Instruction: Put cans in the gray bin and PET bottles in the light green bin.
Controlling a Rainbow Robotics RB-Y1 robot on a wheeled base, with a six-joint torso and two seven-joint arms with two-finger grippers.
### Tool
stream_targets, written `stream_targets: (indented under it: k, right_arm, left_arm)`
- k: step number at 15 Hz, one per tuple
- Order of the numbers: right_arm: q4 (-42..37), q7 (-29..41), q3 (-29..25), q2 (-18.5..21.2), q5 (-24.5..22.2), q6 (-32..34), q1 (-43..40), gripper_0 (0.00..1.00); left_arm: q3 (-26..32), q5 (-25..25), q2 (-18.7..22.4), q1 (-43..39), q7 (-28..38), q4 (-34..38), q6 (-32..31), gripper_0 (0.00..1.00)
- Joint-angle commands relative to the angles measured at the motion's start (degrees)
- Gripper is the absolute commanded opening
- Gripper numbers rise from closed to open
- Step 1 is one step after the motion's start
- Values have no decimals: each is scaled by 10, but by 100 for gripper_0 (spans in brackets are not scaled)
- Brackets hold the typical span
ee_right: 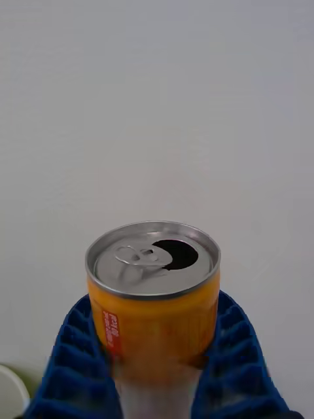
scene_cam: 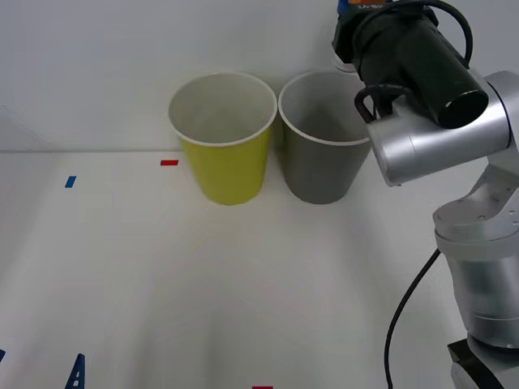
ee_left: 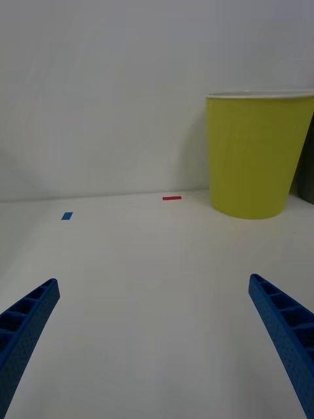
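My right gripper (ee_right: pixel 154 308) is shut on the small orange can (ee_right: pixel 152 262), its blue fingers (ee_right: pixel 72 353) pressing both sides. The can's silver top and open pull-tab hole face the camera. In the front view the right arm (scene_cam: pixel 422 73) reaches up and back over the far right of the gray bin (scene_cam: pixel 324 170), and a sliver of the can (scene_cam: pixel 347 4) shows at the top edge. The light green bin (scene_cam: pixel 231 170) stands just left of the gray one, touching or nearly so. My left gripper (ee_left: pixel 154 285) is open low over the table, well short of the light green bin (ee_left: pixel 258 157).
Both bins stand at the back of the white table against a white wall. Small tape marks lie on the table: red (scene_cam: pixel 169 162) and blue (scene_cam: pixel 70 181) at the left, red (scene_cam: pixel 262 387) at the front edge. A black cable (scene_cam: pixel 405 308) hangs by the right arm.
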State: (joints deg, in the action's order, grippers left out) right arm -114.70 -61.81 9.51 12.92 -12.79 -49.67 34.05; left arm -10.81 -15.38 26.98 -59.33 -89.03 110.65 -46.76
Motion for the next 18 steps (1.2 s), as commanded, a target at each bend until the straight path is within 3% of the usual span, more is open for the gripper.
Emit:
stream_targets:
  k: [1,11,18]
  right_arm:
    - [0,-2,1,2,0,0,1,100]
    - [0,-5,0,2,0,2,0,100]
    - [-130,-30,-4,-1,0,2,-104,100]
  left_arm:
    - [0,0,0,0,0,0,0,100]
    - [0,0,0,0,0,0,0,100]
    - [0,0,0,0,0,0,0,100]
